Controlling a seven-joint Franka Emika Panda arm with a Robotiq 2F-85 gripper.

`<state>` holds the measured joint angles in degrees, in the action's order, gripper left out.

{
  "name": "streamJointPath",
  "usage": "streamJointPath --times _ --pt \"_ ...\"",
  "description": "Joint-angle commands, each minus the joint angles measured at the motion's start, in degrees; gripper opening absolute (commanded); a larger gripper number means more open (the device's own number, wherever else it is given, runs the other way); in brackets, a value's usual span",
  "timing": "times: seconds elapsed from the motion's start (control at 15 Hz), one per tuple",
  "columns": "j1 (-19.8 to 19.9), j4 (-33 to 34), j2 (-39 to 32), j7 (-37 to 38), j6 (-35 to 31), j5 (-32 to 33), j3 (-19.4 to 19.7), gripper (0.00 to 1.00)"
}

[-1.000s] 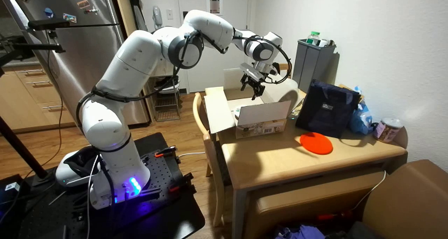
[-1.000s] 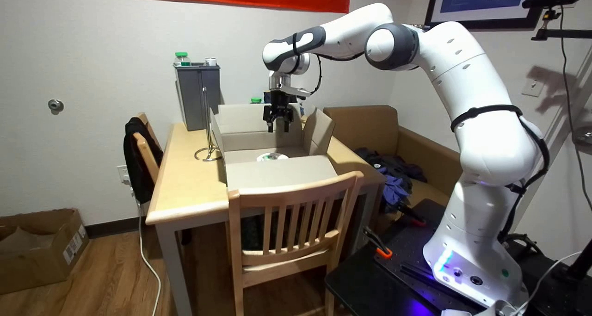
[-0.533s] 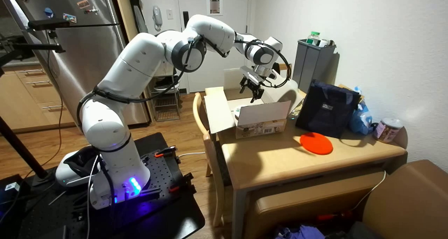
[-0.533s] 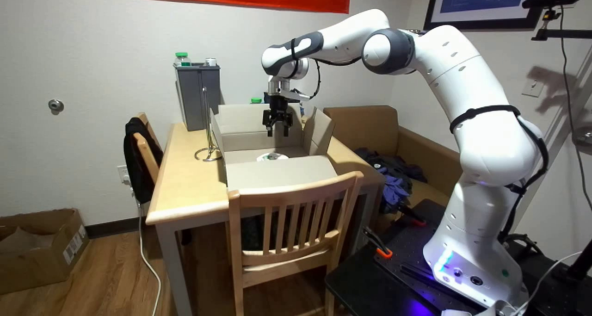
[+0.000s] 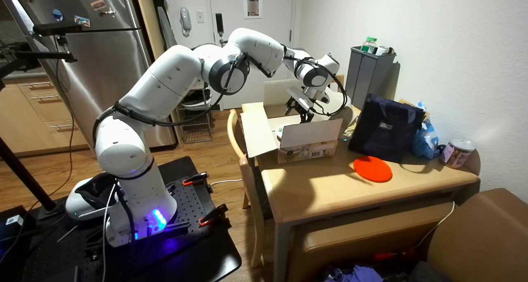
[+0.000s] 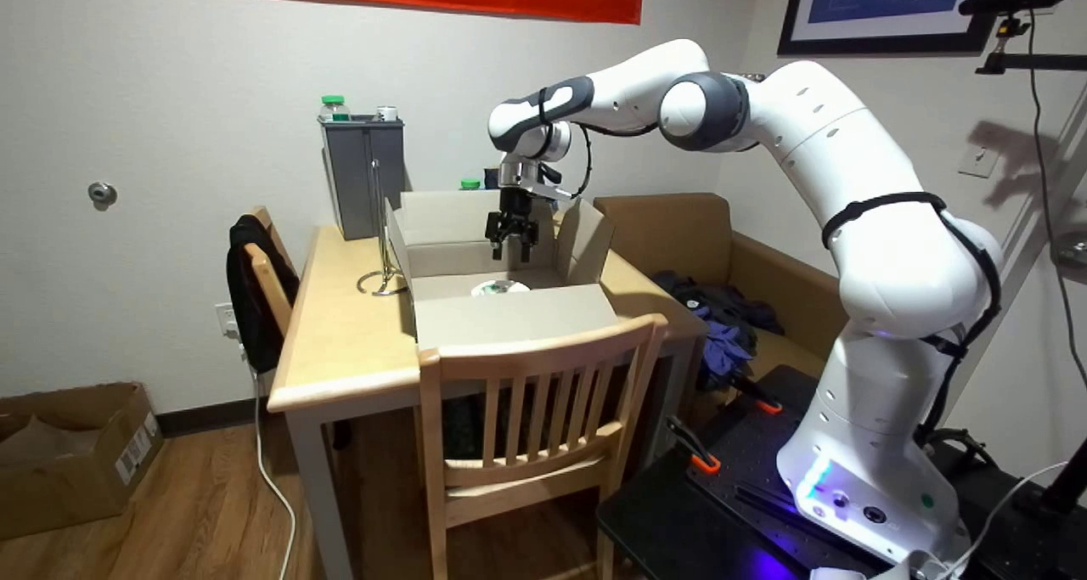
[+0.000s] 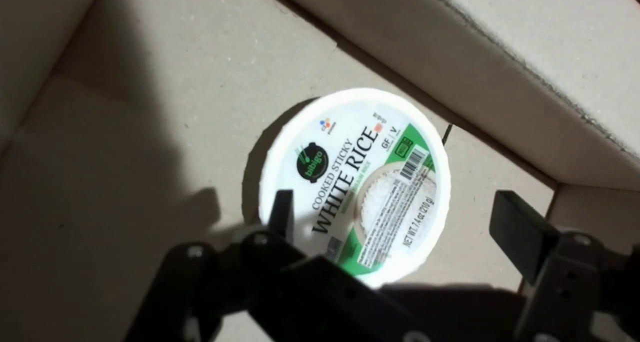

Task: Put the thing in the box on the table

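A round white rice tub with a green and black label lies on the floor of the white box. Its white lid also shows over the box's near flap. The box stands on the light wooden table with its flaps spread out. My gripper hangs above the tub, between the raised flaps, fingers pointing down. In the wrist view the gripper is open: one finger overlaps the tub's left part, while the other finger lies off to its right over bare cardboard. Nothing is held.
Upright flaps rise around the gripper. A wooden chair is pushed against the table below the box. A metal stand is beside the box. Also on the table are a dark bag, an orange-red disc and a jar.
The arm has come down, bringing the gripper lower toward the box opening. The tub and box have stayed put.
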<state>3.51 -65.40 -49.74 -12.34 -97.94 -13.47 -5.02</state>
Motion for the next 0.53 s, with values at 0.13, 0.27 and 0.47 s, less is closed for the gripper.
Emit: streamJointPath --times 0.13,0.27,0.47 --pt "0.60 7.71 -5.30 -0.40 1.52 -0.10 -1.15 1.00" --pt "0.22 9.44 -6.92 -0.21 2.00 0.26 -1.26 1.00" --pt "-0.39 11.70 -9.37 0.01 2.77 1.05 -1.14 1.00"
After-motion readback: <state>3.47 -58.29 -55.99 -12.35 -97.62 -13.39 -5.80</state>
